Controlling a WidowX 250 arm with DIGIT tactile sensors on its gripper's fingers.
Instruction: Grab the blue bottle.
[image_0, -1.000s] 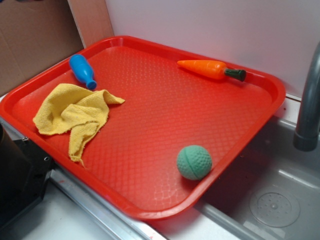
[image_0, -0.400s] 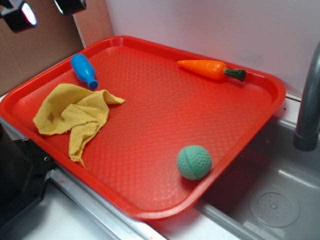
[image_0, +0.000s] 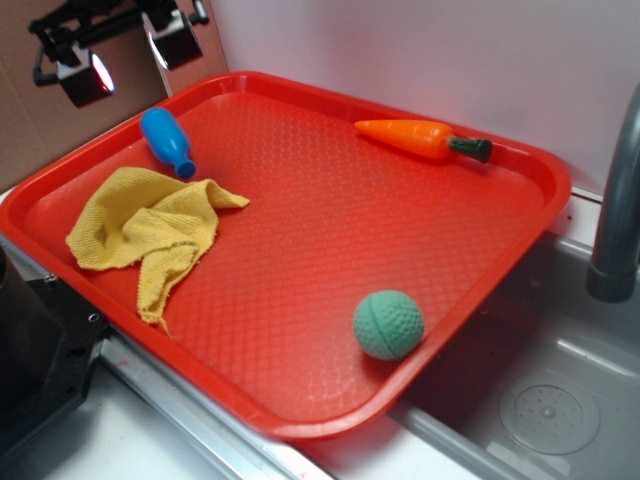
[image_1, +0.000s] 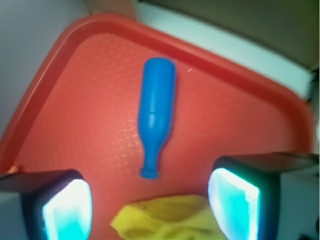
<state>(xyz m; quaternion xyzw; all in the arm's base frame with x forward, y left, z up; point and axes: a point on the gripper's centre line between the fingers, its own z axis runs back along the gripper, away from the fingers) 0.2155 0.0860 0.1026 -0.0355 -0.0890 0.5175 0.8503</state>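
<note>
Now, in the exterior view, the end effector (image_0: 130, 60) has come further into frame at the upper left than it was a moment earlier, when only its tips showed at the top edge; a second ago it was out of sight altogether. Its two fingers (image_0: 85, 78) stand apart with nothing between them. Nothing on the red tray (image_0: 520, 235) has shifted. The blue bottle (image_0: 166, 142) lies on its side just below the end effector, near the tray's far left rim, its neck touching or nearly touching the yellow cloth (image_0: 150, 235). Well away from the end effector lie the orange carrot (image_0: 420, 138) and the green ball (image_0: 388, 325).

In the wrist view, the blue bottle (image_1: 156, 112) lies ahead of the end effector (image_1: 150, 207), roughly centred between the spread fingers (image_1: 235, 202). It is bright blue and smooth, with a rounded fat body at the far end narrowing to a slim neck and a flared mouth that points back toward the end effector. The yellow cloth (image_1: 165, 217) sits between the fingertips, just short of the bottle's mouth. The picture is somewhat blurred.
</note>
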